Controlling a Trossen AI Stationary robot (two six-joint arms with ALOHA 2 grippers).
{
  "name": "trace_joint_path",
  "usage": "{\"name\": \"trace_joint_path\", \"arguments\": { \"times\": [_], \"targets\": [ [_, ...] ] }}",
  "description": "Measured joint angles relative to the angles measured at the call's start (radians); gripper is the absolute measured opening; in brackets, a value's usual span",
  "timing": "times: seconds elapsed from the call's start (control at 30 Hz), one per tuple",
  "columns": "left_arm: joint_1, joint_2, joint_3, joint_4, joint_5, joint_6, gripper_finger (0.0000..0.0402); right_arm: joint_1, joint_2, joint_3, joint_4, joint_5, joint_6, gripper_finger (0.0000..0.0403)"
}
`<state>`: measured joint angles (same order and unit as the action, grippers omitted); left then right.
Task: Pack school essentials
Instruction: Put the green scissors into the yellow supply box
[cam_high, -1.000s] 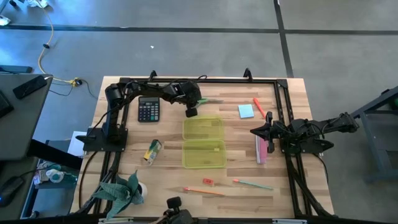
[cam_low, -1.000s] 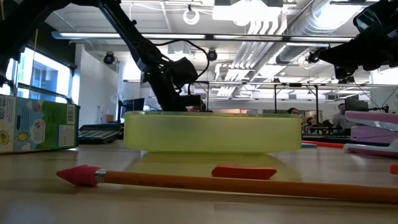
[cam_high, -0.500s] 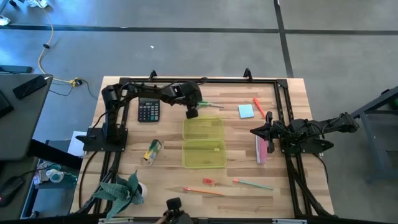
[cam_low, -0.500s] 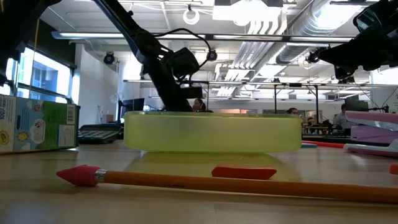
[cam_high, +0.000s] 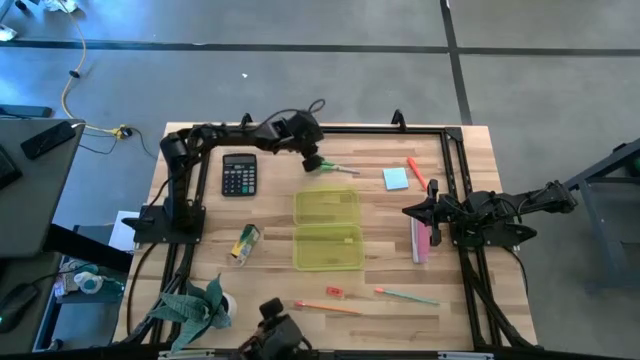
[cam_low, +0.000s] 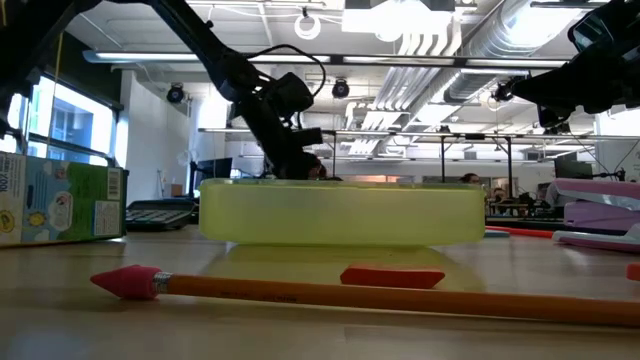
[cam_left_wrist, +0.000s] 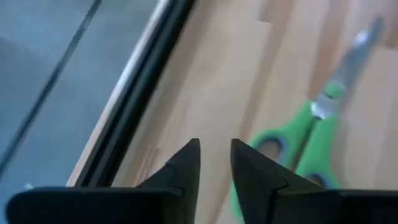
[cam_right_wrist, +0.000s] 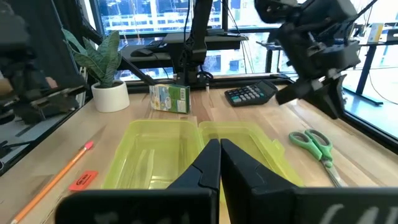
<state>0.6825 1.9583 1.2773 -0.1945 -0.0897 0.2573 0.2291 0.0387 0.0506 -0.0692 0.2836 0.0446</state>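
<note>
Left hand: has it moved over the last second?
Yes. The left hand has shifted off the yellow case's far edge toward the green scissors, away from the calculator.

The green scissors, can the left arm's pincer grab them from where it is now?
Probably yes. The left pincer hovers beside the green-handled scissors, fingers slightly apart, and the bare table around them has nothing in the way.

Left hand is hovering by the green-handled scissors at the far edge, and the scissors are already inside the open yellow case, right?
Not quite. The left hand does hover by the green-handled scissors near the far edge, but the scissors lie on the bare table, beyond the open yellow case, not inside it. The high view shows this, and the right wrist view shows them beside the case.
</note>
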Motion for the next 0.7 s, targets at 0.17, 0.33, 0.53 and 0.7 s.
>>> {"name": "trace_joint_path", "arguments": {
  "times": [0.17,0.33,0.53,0.7],
  "targets": [
    [0.050,0.000,0.044,-0.118,0.063,-0.078,0.0115,0.000,0.000,0.000,0.000,0.000,0.000,0.0000],
    [0.065,0.000,0.043,-0.174,0.113,-0.082,0.0116,0.000,0.000,0.000,0.000,0.000,0.000,0.0000],
    [0.047,0.000,0.043,-0.165,0.113,-0.082,0.0116,0.000,0.000,0.000,0.000,0.000,0.000,0.0000],
    [0.032,0.000,0.043,-0.156,0.113,-0.082,0.0116,0.000,0.000,0.000,0.000,0.000,0.000,0.0000]
  ]
}}
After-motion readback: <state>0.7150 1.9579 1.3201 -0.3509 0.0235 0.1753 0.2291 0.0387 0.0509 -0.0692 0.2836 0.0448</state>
